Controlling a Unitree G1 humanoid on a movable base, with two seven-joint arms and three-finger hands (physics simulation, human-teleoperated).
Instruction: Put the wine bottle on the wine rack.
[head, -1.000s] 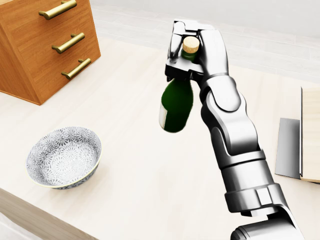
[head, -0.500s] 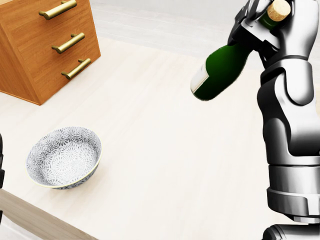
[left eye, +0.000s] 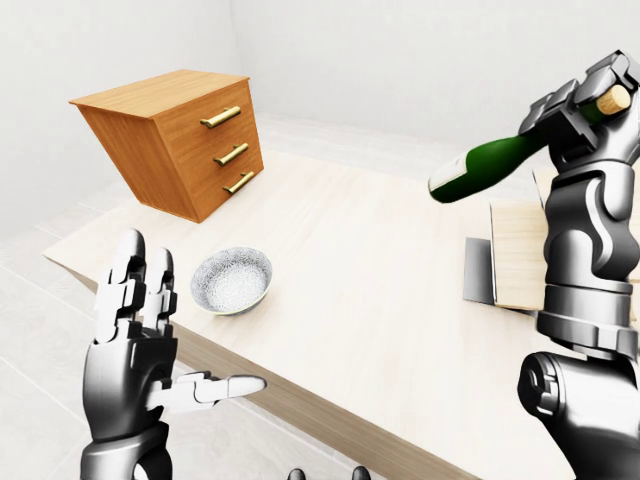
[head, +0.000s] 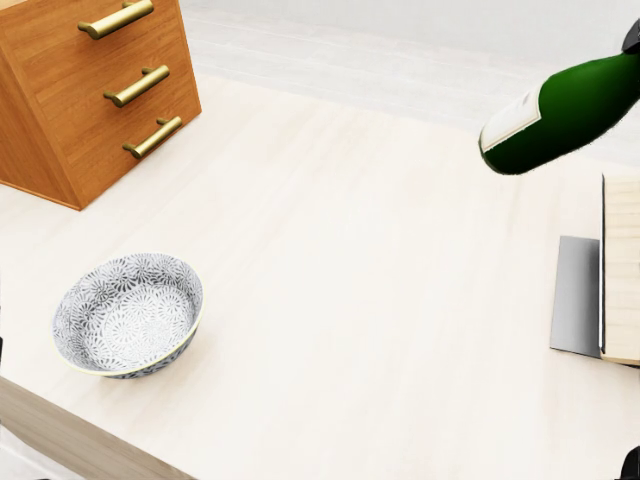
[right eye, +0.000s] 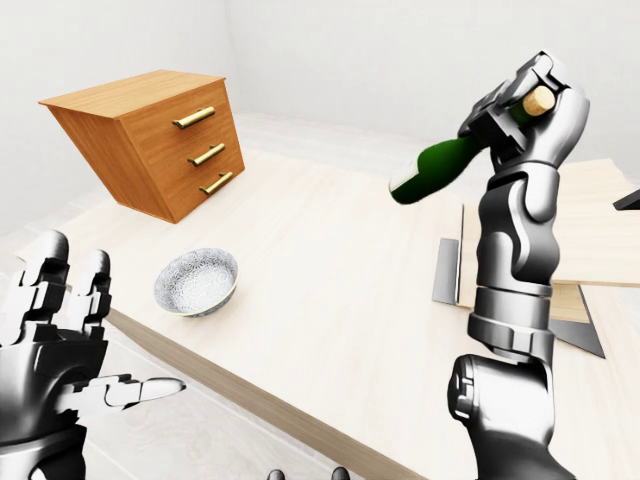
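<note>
One wine bottle, green glass with a cork, is held in the air by the neck in the right robot hand, fingers closed round it just below the cork; it lies tilted close to horizontal, base pointing toward the left of the right-eye view and hanging over the right part of the surface. Compared with a second ago the bottle has swung from hanging near-upright over the middle of the surface to this tipped pose and has travelled toward the right edge, so only its base end shows in the head view; likely the carry toward the wine rack, the pale wooden board structure on a grey base at the right edge, is well under way and placing is not yet done. Left robot hand is raised below the near edge, fingers spread wide, holding nothing. Also one patterned bowl near the near-left edge and one wooden three-drawer chest at the far-left corner. Counts: one bottle, one rack, one bowl, one chest.
</note>
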